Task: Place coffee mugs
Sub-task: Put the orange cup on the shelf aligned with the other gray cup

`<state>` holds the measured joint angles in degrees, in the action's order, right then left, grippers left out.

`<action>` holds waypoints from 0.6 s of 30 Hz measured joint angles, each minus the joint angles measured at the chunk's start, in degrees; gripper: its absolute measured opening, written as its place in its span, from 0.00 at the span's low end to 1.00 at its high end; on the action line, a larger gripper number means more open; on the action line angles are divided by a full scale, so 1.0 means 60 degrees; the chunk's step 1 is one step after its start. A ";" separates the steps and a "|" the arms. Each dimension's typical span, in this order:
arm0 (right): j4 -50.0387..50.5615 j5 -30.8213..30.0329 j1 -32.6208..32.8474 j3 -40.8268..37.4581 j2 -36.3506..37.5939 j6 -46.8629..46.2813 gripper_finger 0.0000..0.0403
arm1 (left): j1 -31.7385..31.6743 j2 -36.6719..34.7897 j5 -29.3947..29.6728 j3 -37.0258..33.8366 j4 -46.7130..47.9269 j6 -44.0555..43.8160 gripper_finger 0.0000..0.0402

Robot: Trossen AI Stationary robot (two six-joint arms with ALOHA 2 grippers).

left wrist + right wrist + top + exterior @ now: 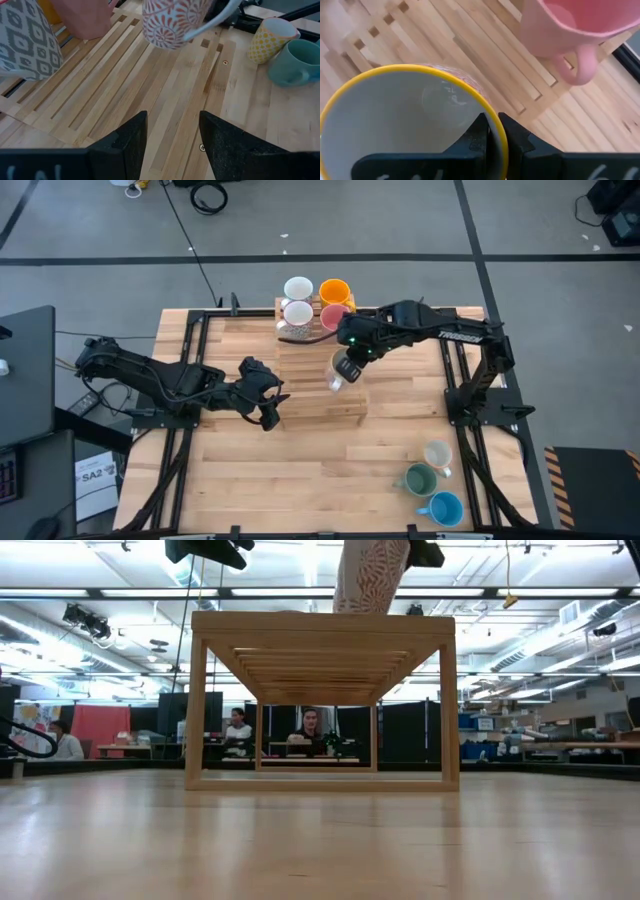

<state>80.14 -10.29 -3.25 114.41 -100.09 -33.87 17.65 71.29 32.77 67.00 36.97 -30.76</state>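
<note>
My right gripper point(347, 360) hangs over the middle of the wooden slatted rack point(310, 395), shut on a red-patterned white mug with a yellow rim point(340, 372). That mug also shows in the left wrist view point(170, 22) and in the low view point(370, 575). Four mugs stand on the rack's far end: white point(298, 287), orange point(334, 291), grey-patterned point(297, 313) and pink point(333, 317). My left gripper point(268, 408) waits open and empty at the rack's near left corner, its fingers point(132, 135) apart over the slats. My right gripper point(491, 120) pinches the mug's yellow rim point(482, 107), one finger point(475, 140) inside the cup and the other point(517, 140) outside against the wall. The fingers come from above. The mug hangs below them, tilted, its base point(162, 35) clear of the slats.
Three more mugs stand on the table's near right part: a yellow-dotted cream one point(437, 455), a dark green one point(420, 478) and a blue one point(445, 508). The rack's near half shows bare slats point(150, 85). People sit in the room beyond the table point(310, 725).
</note>
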 joint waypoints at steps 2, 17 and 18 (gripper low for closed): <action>0.0082 0.0004 0.0004 -0.0105 -0.0005 0.0005 0.09 | 0.0000 0.0000 0.0003 0.0000 0.0000 0.0000 0.46; 0.0109 -0.0003 0.0004 -0.0696 -0.0007 0.0109 0.09 | -0.0003 0.0004 0.0000 0.0000 0.0003 0.0000 0.46; 0.0096 -0.0003 0.0004 -0.0696 -0.0007 0.0109 0.09 | -0.0003 0.0004 0.0000 0.0000 0.0003 0.0000 0.46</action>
<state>80.71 -10.31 -3.22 110.24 -100.14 -33.21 17.63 71.31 32.77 67.00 36.99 -30.76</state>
